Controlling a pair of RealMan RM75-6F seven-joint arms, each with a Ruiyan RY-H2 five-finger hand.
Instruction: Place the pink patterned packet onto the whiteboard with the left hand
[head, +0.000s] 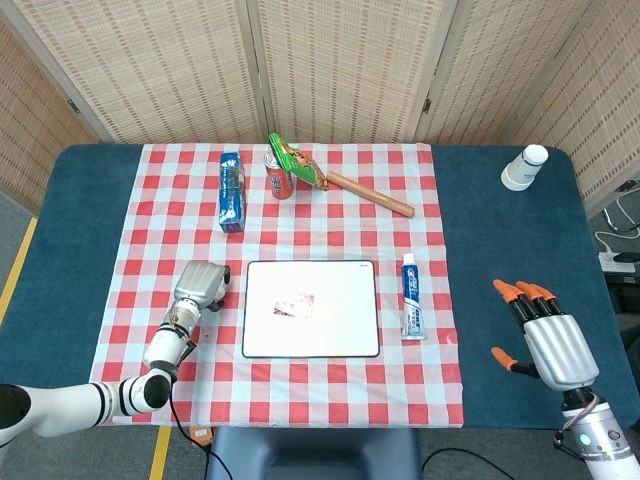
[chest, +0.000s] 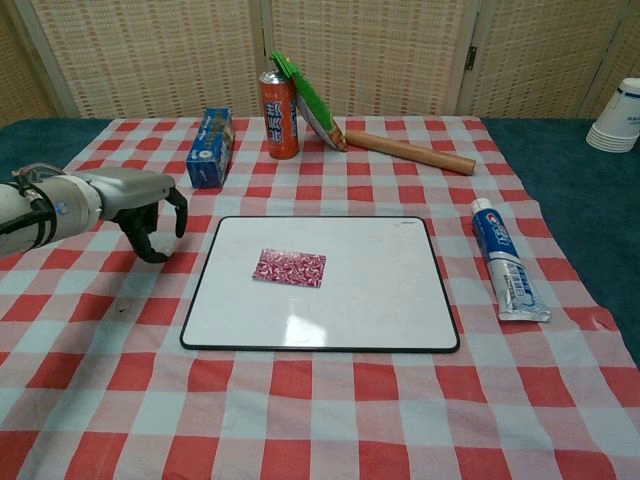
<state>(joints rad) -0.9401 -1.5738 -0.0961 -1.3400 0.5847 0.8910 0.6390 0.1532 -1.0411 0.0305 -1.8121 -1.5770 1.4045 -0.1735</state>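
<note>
Two hands showing, both holding nothing: left hand (chest: 140, 200) hovering just off the whiteboard's (chest: 380, 300) left edge with fingers (chest: 178, 212) curled downward and released, right hand (head: 545, 335) resting far right over the bench (head: 520, 260) with fingers spread. Lying flat already on the whiteboard's left-centre, pink patterned packet (chest: 289, 267), apart from both hands. Judging the placing as done, so keeping the left hand low and to the left, avoiding brushing the board edge or nudging the packet.

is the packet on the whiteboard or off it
On it. The packet lies flat inside the whiteboard frame, left of centre, and the left hand is off to the side, holding nothing.
</note>
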